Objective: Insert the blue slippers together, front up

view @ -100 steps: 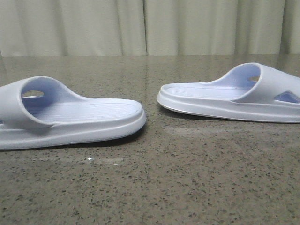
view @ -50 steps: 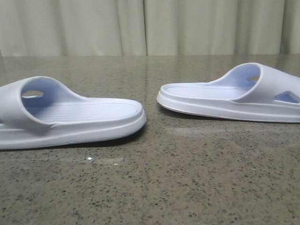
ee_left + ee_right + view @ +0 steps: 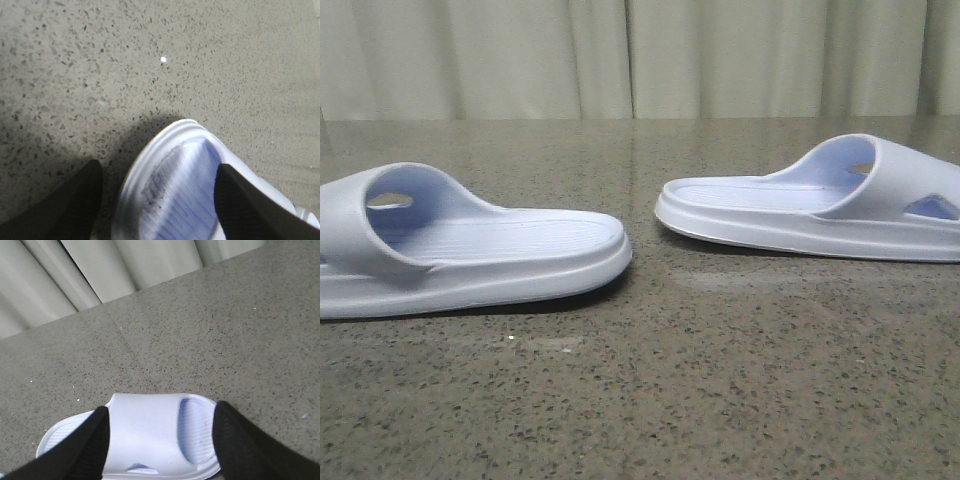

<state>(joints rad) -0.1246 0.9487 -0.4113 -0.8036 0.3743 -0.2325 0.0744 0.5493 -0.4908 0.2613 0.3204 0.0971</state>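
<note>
Two pale blue slippers lie sole down and apart on the speckled stone table (image 3: 720, 400). The left slipper (image 3: 470, 250) has its strap at the left. The right slipper (image 3: 820, 205) has its strap at the right, so their flat ends face each other. Neither gripper shows in the front view. In the left wrist view my left gripper (image 3: 159, 167) is open over the rounded end of one slipper (image 3: 175, 185). One finger (image 3: 250, 205) is over the ribbed footbed, the other (image 3: 65, 210) over bare table. My right gripper (image 3: 161, 409) is open, and the other slipper's strap (image 3: 145, 432) shows between its fingers.
Pale pleated curtains (image 3: 640, 55) hang behind the table's far edge and also appear as curtains (image 3: 100, 270) in the right wrist view. A small white speck (image 3: 510, 341) lies on the table in front of the left slipper.
</note>
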